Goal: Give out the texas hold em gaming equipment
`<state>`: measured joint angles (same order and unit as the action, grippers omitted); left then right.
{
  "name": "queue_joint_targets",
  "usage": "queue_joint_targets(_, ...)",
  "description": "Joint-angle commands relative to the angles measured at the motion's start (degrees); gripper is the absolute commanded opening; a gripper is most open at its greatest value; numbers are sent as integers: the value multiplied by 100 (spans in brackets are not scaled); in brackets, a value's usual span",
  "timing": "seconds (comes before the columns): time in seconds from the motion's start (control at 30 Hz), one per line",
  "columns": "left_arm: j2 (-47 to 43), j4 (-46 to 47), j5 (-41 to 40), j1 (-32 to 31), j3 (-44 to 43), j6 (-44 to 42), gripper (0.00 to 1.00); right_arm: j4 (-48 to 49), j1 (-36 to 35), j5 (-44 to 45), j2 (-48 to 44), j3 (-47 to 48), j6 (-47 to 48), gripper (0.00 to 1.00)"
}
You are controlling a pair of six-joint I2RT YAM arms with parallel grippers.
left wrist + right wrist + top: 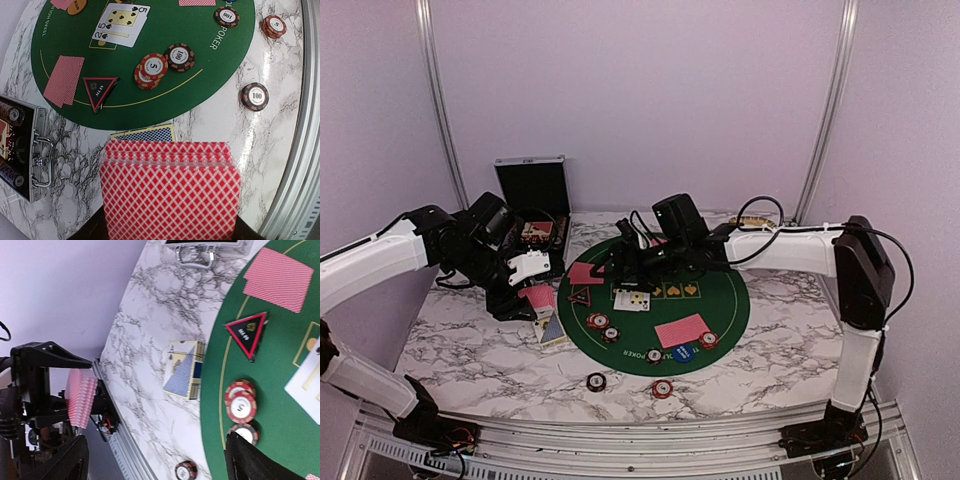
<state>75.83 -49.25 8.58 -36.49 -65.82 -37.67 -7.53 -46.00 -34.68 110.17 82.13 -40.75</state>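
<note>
- Evidently the left gripper (530,295) was clamped on a thick stack of red diamond-backed playing cards (170,190). It pinched the stack at the near end, and the free end jutted out past the fingertips. The pads were hidden under the cards.
- Just beyond that free end lay a blue-backed card pack (145,135) on the marble.
- Over the round green felt mat (720,290) my right gripper (155,462) hung with its dark fingers (250,460) spread wide and nothing between them.
- Ahead of those fingers sat a few red-and-white poker chips (241,402). Farther out sat a black red-edged triangular marker (246,332).
- I judged the cards light, thin and slick, so the stack would shear if nudged, and a single card would bend.
- I reckoned the best hold was the top card's free far edge, pinched flat near a corner.
</note>
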Motion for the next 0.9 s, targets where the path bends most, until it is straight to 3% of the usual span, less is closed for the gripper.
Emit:
queue_joint_targets(0.0,51,54,39,-34,-158,32,0,777,-243,-607,322,434,-709,92)
queue_joint_targets(0.3,85,100,58,-56,-244,67,0,1698,-462,-1165,851,779,-1546,93)
queue_joint_targets(0.87,18,118,53,-84,-273,67,0,2220,-744,-1412,1489,1298,-2060,86)
